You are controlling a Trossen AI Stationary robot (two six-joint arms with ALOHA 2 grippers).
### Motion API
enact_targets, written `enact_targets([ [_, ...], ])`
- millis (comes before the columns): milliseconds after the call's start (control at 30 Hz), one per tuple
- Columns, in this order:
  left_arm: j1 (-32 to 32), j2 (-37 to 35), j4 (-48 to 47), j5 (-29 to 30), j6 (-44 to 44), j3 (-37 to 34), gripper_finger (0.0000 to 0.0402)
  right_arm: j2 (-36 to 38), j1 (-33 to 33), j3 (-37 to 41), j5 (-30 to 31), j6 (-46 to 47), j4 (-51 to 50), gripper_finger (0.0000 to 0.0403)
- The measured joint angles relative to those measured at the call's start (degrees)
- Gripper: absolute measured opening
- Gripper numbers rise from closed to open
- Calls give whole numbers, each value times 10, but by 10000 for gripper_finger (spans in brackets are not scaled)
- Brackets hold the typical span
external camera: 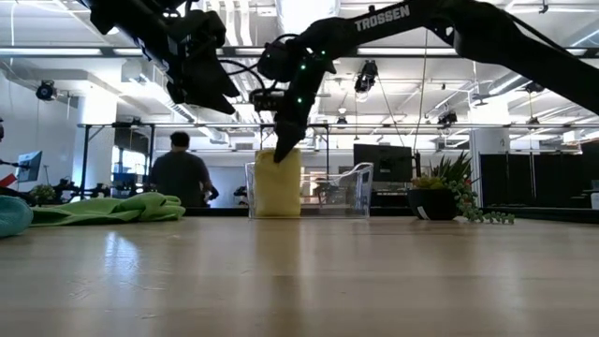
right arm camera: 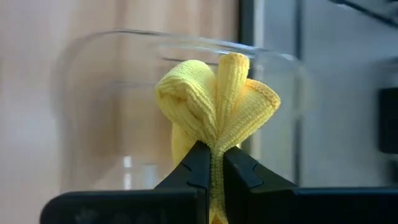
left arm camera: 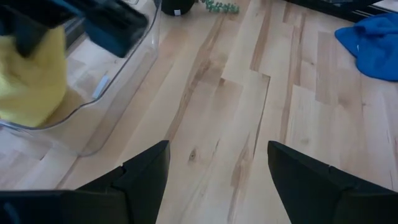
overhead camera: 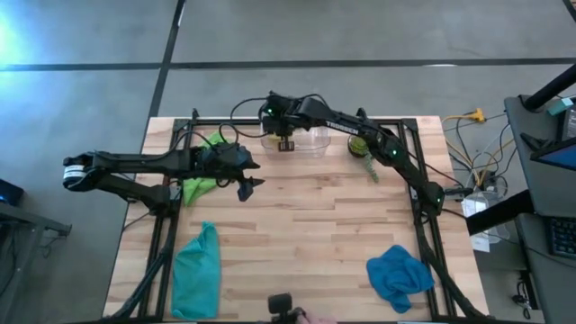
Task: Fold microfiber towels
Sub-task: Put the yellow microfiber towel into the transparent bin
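Observation:
My right gripper (overhead camera: 285,142) is shut on the folded yellow towel (external camera: 278,183), which stands upright inside the clear plastic bin (external camera: 337,192) at the table's far middle. My left gripper (overhead camera: 252,176) is open and empty, raised above the table just near and left of the bin; it also shows in its wrist view (left arm camera: 217,168). The lime green towel (overhead camera: 200,184) lies crumpled on the table, partly under the left arm. The teal towel (overhead camera: 198,270) lies at the near left and the blue towel (overhead camera: 399,274) at the near right. My right gripper pinches the yellow towel's bunched top end (right arm camera: 216,155) between its two fingers, several layers together, with folds bulging out past the fingertips (right arm camera: 205,99). The fingers come from above, pointing down. The towel hangs upright below them, its lower end (external camera: 278,212) at the bin's floor.
A small potted plant (overhead camera: 360,148) stands right of the bin. Dark frame rails (overhead camera: 423,207) run along the table's left, right and far edges. A person (external camera: 180,178) stands in the room beyond the table. Bare wood lies in the table's middle.

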State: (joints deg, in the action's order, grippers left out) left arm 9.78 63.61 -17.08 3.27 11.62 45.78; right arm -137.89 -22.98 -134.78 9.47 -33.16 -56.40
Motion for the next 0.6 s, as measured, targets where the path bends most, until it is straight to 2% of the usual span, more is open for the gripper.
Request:
enact_targets([
  [300, 0, 1, 0, 0, -4, 0, 254, 0, -2, 0, -143, 50, -51, 21],
  [433, 0, 1, 0, 0, -1, 0, 254, 1, -8, 0, -200, 84, -57, 59],
  [600, 0, 2, 0, -2, -1, 0, 254, 7, -11, 0, -206, 94, -86, 117],
])
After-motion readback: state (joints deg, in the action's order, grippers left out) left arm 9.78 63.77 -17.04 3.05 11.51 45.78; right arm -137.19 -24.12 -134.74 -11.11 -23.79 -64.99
